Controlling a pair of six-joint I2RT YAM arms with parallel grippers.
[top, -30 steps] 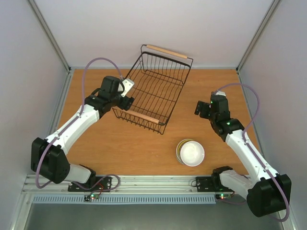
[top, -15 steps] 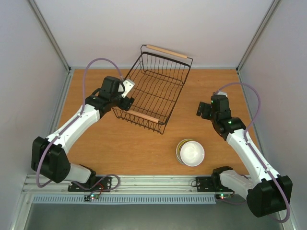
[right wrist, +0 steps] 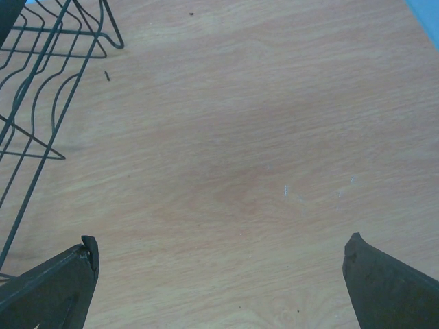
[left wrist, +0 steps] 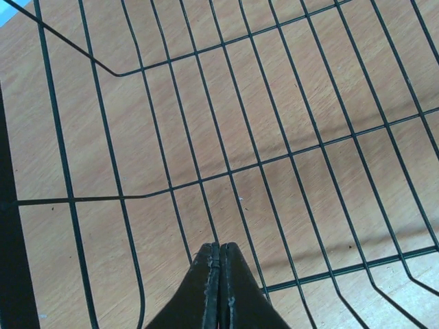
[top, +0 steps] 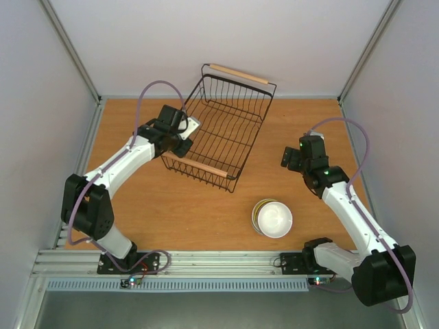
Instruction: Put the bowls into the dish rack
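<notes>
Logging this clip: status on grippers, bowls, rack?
Left gripper shut, empty, over dish rack. Right gripper open, empty, above table. Bowls stacked on table, none racked. No obstruction seen.

We see the dish rack (top: 223, 133) in black wire, its two handles (top: 208, 167) in pale wood. The stacked bowls (top: 274, 219) show a white one on top, with a yellow-green rim peeking out beneath it. The surface (top: 185, 212) is warm orange-brown with a fine, light wood grain. The arms (top: 116, 166) are white with black joints, and lilac cables (top: 154, 88) loop from them. The left claw (left wrist: 219, 250) and the right claw (right wrist: 221, 240) have black fingers. The rail (top: 219, 260) is silver-grey.
</notes>
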